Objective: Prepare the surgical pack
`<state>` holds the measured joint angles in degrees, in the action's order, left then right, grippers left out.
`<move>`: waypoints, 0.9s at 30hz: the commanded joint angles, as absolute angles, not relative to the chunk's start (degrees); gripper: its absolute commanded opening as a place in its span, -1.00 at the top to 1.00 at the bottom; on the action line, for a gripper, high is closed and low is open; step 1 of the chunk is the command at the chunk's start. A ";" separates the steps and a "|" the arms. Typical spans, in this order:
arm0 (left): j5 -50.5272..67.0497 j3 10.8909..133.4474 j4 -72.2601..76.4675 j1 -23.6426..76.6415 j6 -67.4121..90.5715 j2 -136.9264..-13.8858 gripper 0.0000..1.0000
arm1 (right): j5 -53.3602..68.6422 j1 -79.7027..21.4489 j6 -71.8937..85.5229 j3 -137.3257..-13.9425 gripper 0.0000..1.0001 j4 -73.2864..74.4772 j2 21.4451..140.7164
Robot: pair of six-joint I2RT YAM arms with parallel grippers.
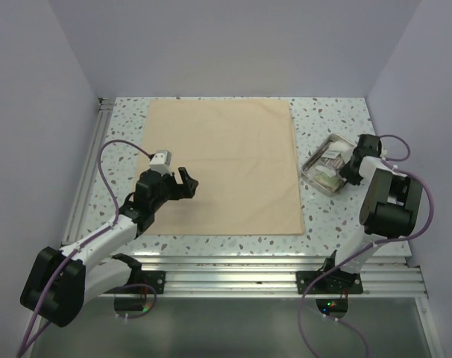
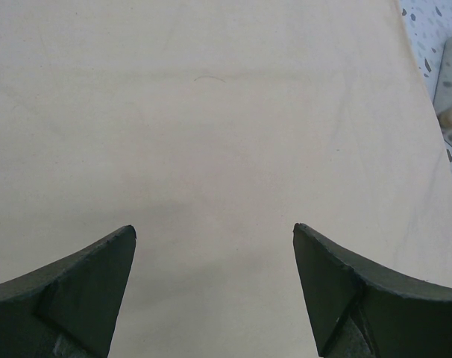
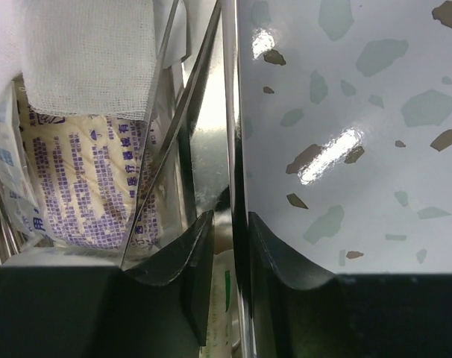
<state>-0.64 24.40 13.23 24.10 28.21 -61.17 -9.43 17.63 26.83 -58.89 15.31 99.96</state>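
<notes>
The tan cloth [image 1: 222, 164] lies flat and spread out on the table. My left gripper [image 1: 187, 183] hovers open over its left part; the left wrist view shows only cloth [image 2: 211, 112] between the wide-apart fingers [image 2: 215, 231]. The small steel tray [image 1: 313, 165] sits to the right of the cloth, with sachets [image 3: 77, 179] and a white gauze pad [image 3: 84, 52] inside. My right gripper [image 1: 347, 165] is at the tray's right side. In the right wrist view its jaws [image 3: 231, 216] straddle the tray's thin wall [image 3: 230, 112], one finger inside and one outside, closing on it.
The speckled tabletop [image 3: 360, 89] lies just outside the tray wall. An aluminium rail [image 1: 88, 179] runs along the left edge of the table and more rails [image 1: 271, 272] along the front. Lilac walls close in the back and sides.
</notes>
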 commanded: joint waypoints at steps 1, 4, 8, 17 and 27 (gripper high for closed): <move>-1.32 25.05 16.26 24.35 26.72 -61.17 -0.80 | -9.92 17.58 28.82 -60.29 0.45 13.36 101.68; -1.41 25.05 16.08 24.35 26.63 -61.08 -0.80 | -10.98 18.01 29.27 -60.82 0.51 13.45 103.52; -1.58 25.14 15.91 24.35 26.63 -61.00 -0.80 | -10.46 18.46 30.23 -62.14 0.95 14.15 106.16; -2.02 25.05 16.00 24.43 26.46 -60.91 -0.80 | -9.41 18.46 30.50 -59.41 1.00 12.92 99.06; -1.76 25.14 16.35 24.52 26.46 -61.52 -0.80 | -0.62 18.19 30.06 -57.13 1.00 13.00 86.40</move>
